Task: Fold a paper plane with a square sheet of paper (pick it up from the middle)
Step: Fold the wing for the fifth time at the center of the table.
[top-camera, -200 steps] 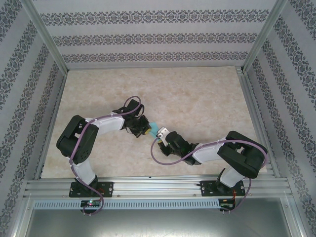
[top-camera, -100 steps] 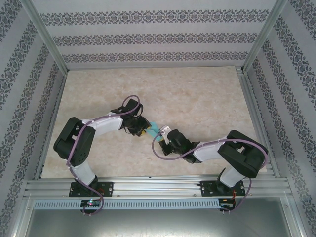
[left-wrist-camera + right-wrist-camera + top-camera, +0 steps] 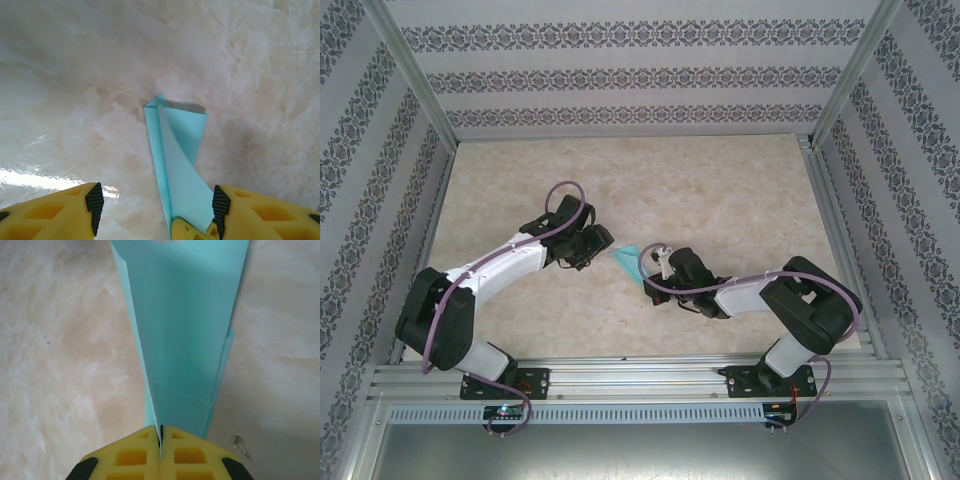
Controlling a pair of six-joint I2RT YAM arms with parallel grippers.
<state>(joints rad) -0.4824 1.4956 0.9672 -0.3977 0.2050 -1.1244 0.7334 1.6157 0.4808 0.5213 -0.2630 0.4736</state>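
Marbled table (image 3: 740,190), mid-area: right gripper (image 3: 160,444) pinched shut on folded paper plane (image 3: 180,325); left gripper (image 3: 155,200) jaws apart, plane between them, ungripped.

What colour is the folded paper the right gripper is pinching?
Plain teal-turquoise paper plane; clearest in the right wrist view.

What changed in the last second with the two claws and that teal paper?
The left claw opened, let go of the paper plane and drew back a little to the left. The right claw stayed shut on the plane's end.
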